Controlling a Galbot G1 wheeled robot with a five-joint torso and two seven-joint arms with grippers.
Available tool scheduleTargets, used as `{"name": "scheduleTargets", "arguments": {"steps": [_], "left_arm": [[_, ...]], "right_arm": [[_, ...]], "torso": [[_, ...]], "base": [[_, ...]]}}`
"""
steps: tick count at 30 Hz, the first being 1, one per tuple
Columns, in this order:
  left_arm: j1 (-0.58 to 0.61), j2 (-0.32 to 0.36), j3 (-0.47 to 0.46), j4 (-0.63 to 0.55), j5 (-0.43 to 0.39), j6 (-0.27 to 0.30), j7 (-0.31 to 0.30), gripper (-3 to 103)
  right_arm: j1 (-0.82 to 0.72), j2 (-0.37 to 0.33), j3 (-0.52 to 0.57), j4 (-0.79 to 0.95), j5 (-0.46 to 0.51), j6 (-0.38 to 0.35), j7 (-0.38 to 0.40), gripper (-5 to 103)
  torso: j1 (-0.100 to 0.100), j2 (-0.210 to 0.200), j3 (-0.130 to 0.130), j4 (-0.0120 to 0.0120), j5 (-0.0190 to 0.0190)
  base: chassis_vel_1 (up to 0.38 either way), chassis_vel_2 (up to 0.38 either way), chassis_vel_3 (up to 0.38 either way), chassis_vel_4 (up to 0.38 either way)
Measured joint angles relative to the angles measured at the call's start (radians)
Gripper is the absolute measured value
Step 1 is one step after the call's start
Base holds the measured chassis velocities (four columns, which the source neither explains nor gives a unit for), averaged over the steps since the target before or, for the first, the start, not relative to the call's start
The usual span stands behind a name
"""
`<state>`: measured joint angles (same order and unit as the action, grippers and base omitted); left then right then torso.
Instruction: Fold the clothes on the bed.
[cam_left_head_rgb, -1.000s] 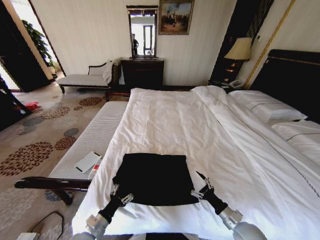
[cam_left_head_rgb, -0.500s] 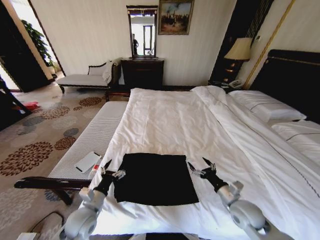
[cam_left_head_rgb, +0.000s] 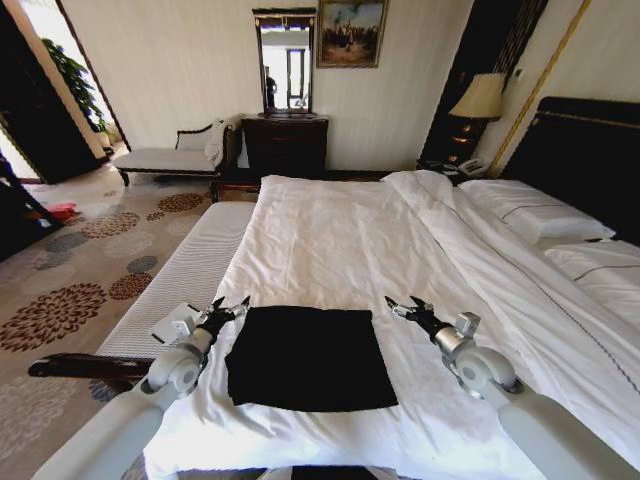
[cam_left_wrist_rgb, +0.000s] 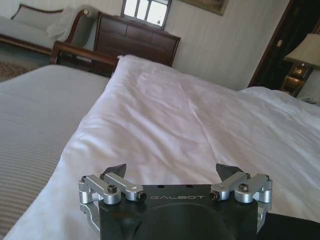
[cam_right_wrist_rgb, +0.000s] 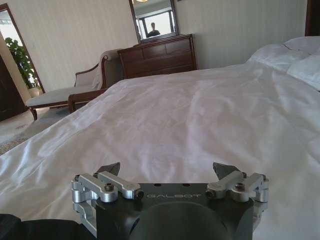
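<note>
Bedroom, pale striped walls, flowered carpet, dark dresser under a mirror. Left gripper (cam_left_head_rgb: 229, 305): fingers spread apart, empty, poised just beside the left far corner of the black T-shirt (cam_left_head_rgb: 308, 356), not touching it. Right gripper (cam_left_head_rgb: 408, 306): fingers likewise spread, empty, near the right far corner, a strip of duvet between. T-shirt: folded to a flat rectangle, lying on the near end of the bed (cam_left_head_rgb: 360, 240), lettering hidden. Left wrist view: parted finger tips (cam_left_wrist_rgb: 116, 170) over white duvet, padded bench (cam_left_wrist_rgb: 35, 105) alongside. Right wrist view: parted tips (cam_right_wrist_rgb: 109, 168), a dark scrap of the shirt at the corner, pillows (cam_right_wrist_rgb: 295, 55) beyond. Bench in head view carries a small white booklet (cam_left_head_rgb: 172, 323).
</note>
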<state>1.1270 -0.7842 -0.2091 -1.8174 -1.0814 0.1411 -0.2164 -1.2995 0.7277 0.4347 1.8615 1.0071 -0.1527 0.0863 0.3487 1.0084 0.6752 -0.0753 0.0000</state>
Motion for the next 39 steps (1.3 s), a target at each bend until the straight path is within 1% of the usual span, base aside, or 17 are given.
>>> {"name": "scheduleTargets", "arguments": {"steps": [2, 6, 9, 11, 13, 17, 19, 21, 22, 23, 25, 27, 29, 30, 35, 37, 39], "left_arm": [[-0.015, 0.002, 0.017, 0.014, -0.025, 0.017, 0.008, 103], [-0.045, 0.008, 0.065, 0.053, -0.063, 0.055, 0.039, 97], [-0.057, 0.006, 0.082, 0.074, -0.063, 0.060, 0.051, 92], [-0.078, -0.003, 0.107, 0.105, -0.064, 0.067, 0.063, 82], [-0.087, -0.009, 0.116, 0.118, -0.064, 0.069, 0.066, 82], [-0.105, -0.036, 0.141, 0.165, -0.030, 0.062, 0.079, 73], [-0.106, -0.040, 0.143, 0.172, -0.024, 0.059, 0.085, 73], [-0.105, -0.046, 0.146, 0.175, -0.019, 0.052, 0.095, 68], [-0.101, -0.049, 0.147, 0.175, -0.017, 0.048, 0.102, 57], [-0.101, -0.049, 0.147, 0.175, -0.017, 0.048, 0.102, 57], [-0.093, -0.050, 0.149, 0.163, -0.013, 0.041, 0.108, 46], [-0.090, -0.050, 0.149, 0.157, -0.013, 0.039, 0.109, 46], [-0.086, -0.049, 0.149, 0.147, -0.013, 0.037, 0.110, 35], [-0.086, -0.049, 0.149, 0.147, -0.013, 0.037, 0.110, 35], [-0.086, -0.050, 0.148, 0.149, -0.016, 0.034, 0.108, 8], [-0.086, -0.050, 0.147, 0.149, -0.017, 0.034, 0.108, 8], [-0.086, -0.051, 0.145, 0.148, -0.019, 0.034, 0.104, 2]], "right_arm": [[0.007, 0.004, -0.003, -0.005, 0.000, -0.001, 0.007, 100], [0.021, 0.011, -0.009, -0.013, 0.002, -0.004, 0.026, 100], [0.021, 0.011, -0.009, -0.015, 0.002, -0.005, 0.030, 100], [0.019, 0.011, -0.008, -0.016, 0.002, -0.005, 0.035, 100], [0.018, 0.011, -0.007, -0.016, 0.002, -0.005, 0.037, 100], [0.013, 0.011, -0.004, -0.016, 0.002, -0.007, 0.046, 100], [0.013, 0.011, -0.004, -0.016, 0.002, -0.007, 0.047, 100], [0.013, 0.011, -0.003, -0.017, 0.003, -0.008, 0.048, 100], [0.013, 0.010, -0.003, -0.018, 0.003, -0.009, 0.049, 100], [0.013, 0.010, -0.003, -0.018, 0.003, -0.009, 0.049, 100], [0.012, 0.010, -0.005, -0.018, 0.003, -0.012, 0.052, 100], [0.012, 0.011, -0.006, -0.018, 0.003, -0.013, 0.052, 100], [0.012, 0.012, -0.009, -0.018, 0.001, -0.015, 0.053, 100], [0.012, 0.012, -0.009, -0.018, 0.001, -0.015, 0.053, 100], [0.005, 0.014, -0.019, -0.025, 0.008, -0.030, 0.045, 100], [0.003, 0.011, -0.024, -0.026, 0.022, -0.033, 0.033, 100], [0.002, -0.001, -0.039, -0.026, 0.054, -0.041, -0.005, 100]], "torso": [[0.000, 0.000, 0.000, 0.0000, 0.0000], [0.000, 0.000, 0.000, 0.0001, 0.0000], [0.000, 0.000, 0.000, 0.0001, 0.0000], [0.000, 0.000, 0.000, 0.0001, -0.0001], [0.000, 0.000, 0.000, 0.0000, 0.0000], [0.000, 0.000, 0.000, 0.0000, 0.0000], [0.000, 0.000, 0.000, 0.0000, 0.0001], [0.000, 0.000, 0.000, 0.0001, 0.0000], [0.000, 0.000, 0.000, 0.0001, 0.0000], [0.000, 0.000, 0.000, 0.0001, 0.0000], [0.000, 0.000, 0.000, 0.0001, 0.0000], [0.000, 0.000, 0.000, 0.0000, 0.0001], [0.000, 0.000, 0.000, 0.0000, 0.0001], [0.000, 0.000, 0.000, 0.0000, 0.0001], [0.000, 0.000, 0.000, 0.0000, 0.0000], [0.000, 0.000, 0.000, -0.0001, 0.0001], [0.000, 0.000, 0.000, -0.0001, -0.0001]], "base": [[0.000, 0.000, 0.000, 0.000], [0.000, 0.000, 0.000, 0.000], [0.000, 0.000, 0.000, 0.000], [0.000, 0.000, 0.000, 0.000], [0.000, 0.000, 0.000, 0.000], [0.000, 0.000, 0.000, 0.000], [0.000, 0.000, 0.000, 0.000], [0.000, 0.000, 0.000, 0.000], [0.000, 0.000, 0.000, 0.000], [0.000, 0.000, 0.000, 0.000], [0.000, 0.000, 0.000, 0.000], [0.000, 0.000, 0.000, 0.000], [0.000, 0.000, 0.000, 0.000], [0.000, 0.000, 0.000, 0.000], [0.000, 0.000, 0.000, 0.000], [0.000, 0.000, 0.000, 0.000], [0.000, 0.000, 0.000, 0.000]]}}
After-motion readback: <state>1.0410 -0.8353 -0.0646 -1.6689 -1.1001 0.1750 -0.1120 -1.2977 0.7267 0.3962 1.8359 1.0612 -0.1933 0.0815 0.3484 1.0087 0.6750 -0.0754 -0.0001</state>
